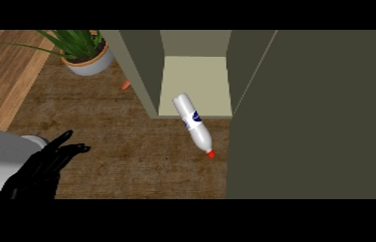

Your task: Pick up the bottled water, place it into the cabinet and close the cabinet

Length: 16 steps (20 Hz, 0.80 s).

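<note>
At the cabinet [192, 81] mouth you see the bottled water [192, 122] lying tilted, base over the shelf edge, red cap on the brown counter [140, 141]. Cabinet door [301, 116] stands open, filling the right side. Left hand [46, 159] empty, fingers spread, lower left. Potted plant [82, 49] is cut off at top.

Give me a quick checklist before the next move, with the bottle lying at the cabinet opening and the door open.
1. Bottled water inside the cabinet: not ok, it lies on its side across the shelf's front edge, red cap out over the counter.
2. Cabinet door open: ok.
3. Left hand free: ok, open and apart from the bottle.
4. Right hand: cannot tell, out of view.
5. Potted plant away from the bottle: ok.
</note>
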{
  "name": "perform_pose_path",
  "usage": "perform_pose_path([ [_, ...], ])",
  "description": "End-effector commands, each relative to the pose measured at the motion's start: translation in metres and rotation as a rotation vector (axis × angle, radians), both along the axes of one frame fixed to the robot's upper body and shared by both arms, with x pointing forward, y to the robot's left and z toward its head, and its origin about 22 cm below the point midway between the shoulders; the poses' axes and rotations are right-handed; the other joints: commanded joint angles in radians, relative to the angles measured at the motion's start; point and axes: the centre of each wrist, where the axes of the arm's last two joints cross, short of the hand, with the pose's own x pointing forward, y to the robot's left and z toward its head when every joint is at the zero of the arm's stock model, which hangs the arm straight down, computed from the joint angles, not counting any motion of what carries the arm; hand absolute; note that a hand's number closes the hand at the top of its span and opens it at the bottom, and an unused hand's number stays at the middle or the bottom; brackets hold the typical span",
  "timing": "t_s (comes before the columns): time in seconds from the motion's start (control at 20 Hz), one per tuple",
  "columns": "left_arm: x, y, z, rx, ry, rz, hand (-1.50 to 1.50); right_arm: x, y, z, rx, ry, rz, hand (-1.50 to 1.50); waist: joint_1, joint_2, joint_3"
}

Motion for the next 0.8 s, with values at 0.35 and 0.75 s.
perform_pose_path([
  [0.35,-0.009,0.045,0.021,0.015,0.0,0.018,-1.5,0.004,0.047,0.065,-0.202,-0.226,0.204,1.5,0.027,-0.007,-0.009],
  [0.75,-0.017,0.067,0.027,0.009,0.019,0.024,-1.5,0.023,0.064,0.062,-0.25,-0.247,0.309,1.5,0.053,-0.016,-0.016],
])
